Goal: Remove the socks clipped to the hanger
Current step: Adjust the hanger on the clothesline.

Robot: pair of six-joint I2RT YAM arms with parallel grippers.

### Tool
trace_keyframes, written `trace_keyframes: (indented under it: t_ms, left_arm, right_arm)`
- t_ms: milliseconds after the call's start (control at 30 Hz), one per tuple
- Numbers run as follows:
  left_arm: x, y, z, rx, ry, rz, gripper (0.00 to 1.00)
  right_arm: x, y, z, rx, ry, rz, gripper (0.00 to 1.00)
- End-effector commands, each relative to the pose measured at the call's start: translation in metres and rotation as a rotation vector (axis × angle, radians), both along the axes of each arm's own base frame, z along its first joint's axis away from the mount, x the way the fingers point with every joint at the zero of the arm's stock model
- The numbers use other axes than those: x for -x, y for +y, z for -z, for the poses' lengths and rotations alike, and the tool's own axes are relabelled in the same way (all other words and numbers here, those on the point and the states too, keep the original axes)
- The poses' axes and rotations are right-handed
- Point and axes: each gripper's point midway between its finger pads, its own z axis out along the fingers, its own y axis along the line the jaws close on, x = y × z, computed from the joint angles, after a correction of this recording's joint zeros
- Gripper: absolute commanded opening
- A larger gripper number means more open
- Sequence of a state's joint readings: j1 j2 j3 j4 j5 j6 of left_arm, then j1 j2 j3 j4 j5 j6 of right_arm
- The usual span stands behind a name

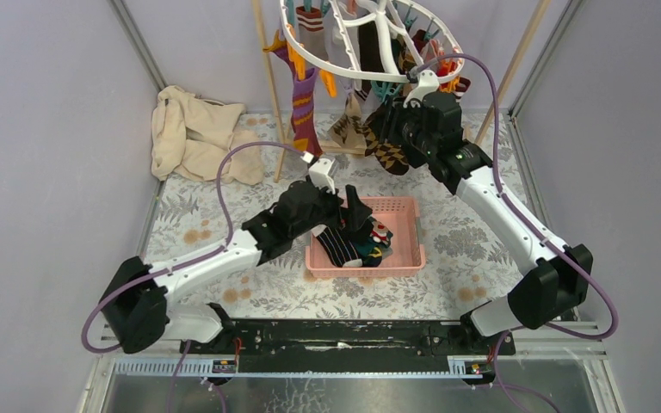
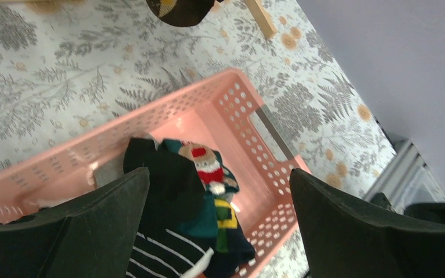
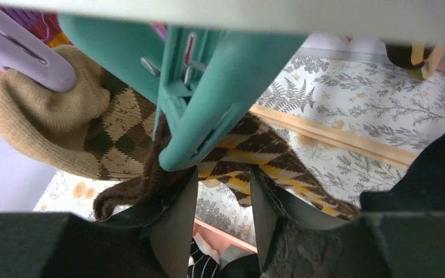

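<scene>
Top external: white plastic oval hanger [image 1: 337, 74] at upper centre, socks [image 1: 303, 103] clipped on. Right gripper [image 1: 380, 122] is up at the brown argyle sock [image 1: 392, 155], with a wooden pole [image 1: 522, 60] close at frame right.
Left wrist: left gripper [image 2: 219, 174] wide open and empty, moving over the pink slotted basket [image 2: 243, 104], likely for drops.
Right wrist: jaws part-open under the teal clip [image 3: 208, 98]; grip on the sock unclear.

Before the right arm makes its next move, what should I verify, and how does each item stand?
1. Left gripper open over the basket: ok.
2. Right gripper lined up under the teal clip: ok.
3. Brown argyle sock freed from that clip: not ok, clipped.
4. Right gripper's hold on that sock: cannot tell.
5. Hanger cleared: not ok, other socks hang from it.
</scene>
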State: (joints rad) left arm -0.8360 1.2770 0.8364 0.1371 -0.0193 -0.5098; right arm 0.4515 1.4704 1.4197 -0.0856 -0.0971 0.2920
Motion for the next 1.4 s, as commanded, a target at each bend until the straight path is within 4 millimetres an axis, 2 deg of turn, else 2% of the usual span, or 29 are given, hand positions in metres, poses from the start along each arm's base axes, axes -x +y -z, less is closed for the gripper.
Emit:
trace_keyframes:
  t_ms: [0,233,400,500,567,667,733,767,900,967,1133,1267,1367]
  left_arm:
    - [-0.038,-0.014,-0.044,0.042,-0.165,-0.070,0.99]
    - [-0.091,-0.020,-0.073,0.026,-0.296,-0.236,0.99]
    - [-0.129,-0.017,-0.077,-0.009,-0.360,-0.370,0.99]
    - [-0.142,-0.027,-0.082,0.011,-0.396,-0.370,0.98]
    - [-0.148,-0.038,-0.084,0.021,-0.414,-0.343,0.87]
    - [-0.158,-0.051,-0.082,0.007,-0.402,-0.321,0.51]
    - [-0.158,-0.052,-0.078,0.004,-0.393,-0.313,0.29]
    - [-0.157,-0.051,-0.077,0.006,-0.389,-0.316,0.22]
    - [-0.156,-0.039,-0.079,0.009,-0.371,-0.339,0.17]
    - [-0.158,-0.031,-0.078,0.001,-0.352,-0.351,0.14]
    - [-0.160,-0.013,-0.078,0.014,-0.311,-0.364,0.14]
    - [-0.161,0.000,-0.077,0.015,-0.289,-0.366,0.14]
    - [-0.160,0.008,-0.079,0.023,-0.281,-0.365,0.14]
  right_arm:
    - [0.010,-0.006,-0.017,0.003,-0.057,0.004,0.46]
    - [0.021,-0.008,-0.031,0.021,-0.080,-0.029,0.46]
    - [0.031,-0.011,-0.039,0.024,-0.084,-0.043,0.46]
    - [0.037,-0.013,-0.041,0.027,-0.082,-0.047,0.45]
    - [0.042,-0.016,-0.043,0.033,-0.082,-0.049,0.45]
    - [0.047,-0.022,-0.045,0.052,-0.087,-0.041,0.46]
    - [0.050,-0.028,-0.046,0.071,-0.089,-0.020,0.46]
    - [0.052,-0.032,-0.047,0.078,-0.092,-0.011,0.46]
    - [0.056,-0.047,-0.044,0.089,-0.085,0.040,0.51]
    - [0.053,-0.061,-0.040,0.106,-0.072,0.108,0.57]
    - [0.039,-0.115,-0.028,0.124,-0.029,0.297,0.67]
    - [0.026,-0.173,-0.027,0.055,-0.008,0.418,0.68]
    - [0.021,-0.196,-0.029,0.012,-0.009,0.463,0.68]
